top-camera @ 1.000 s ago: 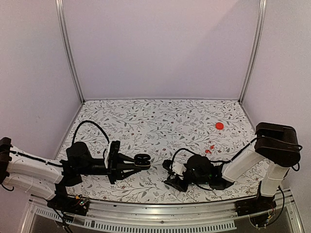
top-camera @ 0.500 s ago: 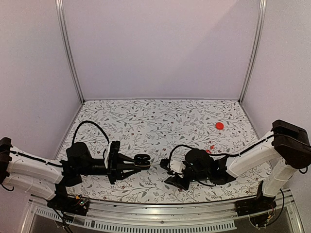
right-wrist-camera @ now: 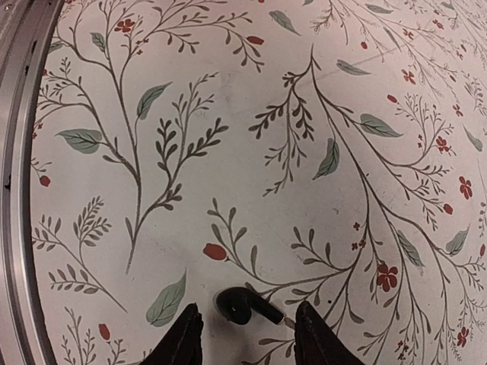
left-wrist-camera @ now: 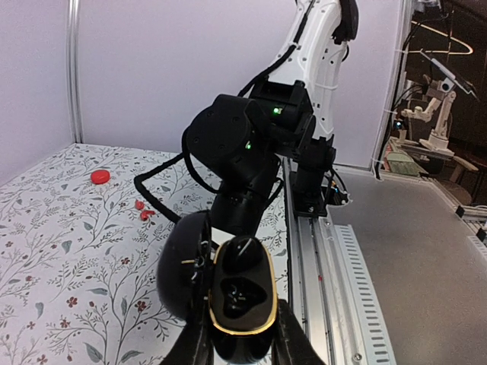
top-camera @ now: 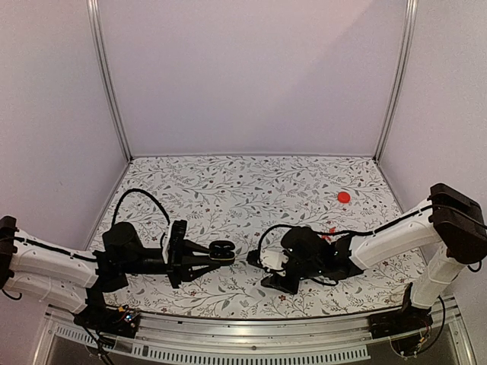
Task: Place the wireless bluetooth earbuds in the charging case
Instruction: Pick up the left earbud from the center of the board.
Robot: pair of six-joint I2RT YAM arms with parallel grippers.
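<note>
Plain lilac walls (top-camera: 251, 76) with metal corner posts (top-camera: 109, 84) enclose a floral-patterned table (top-camera: 251, 182) under even light.

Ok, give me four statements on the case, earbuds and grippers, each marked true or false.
1. The left gripper holds the case, lid open. True.
2. A black earbud lies on the cloth between the fingers of the right gripper. True.
3. The right gripper is clamped on a red earbud. False: its jaws stand apart around the black one; the red earbuds lie elsewhere.
4. The red disc sits in the case. False: it lies on the cloth, far right.
</note>
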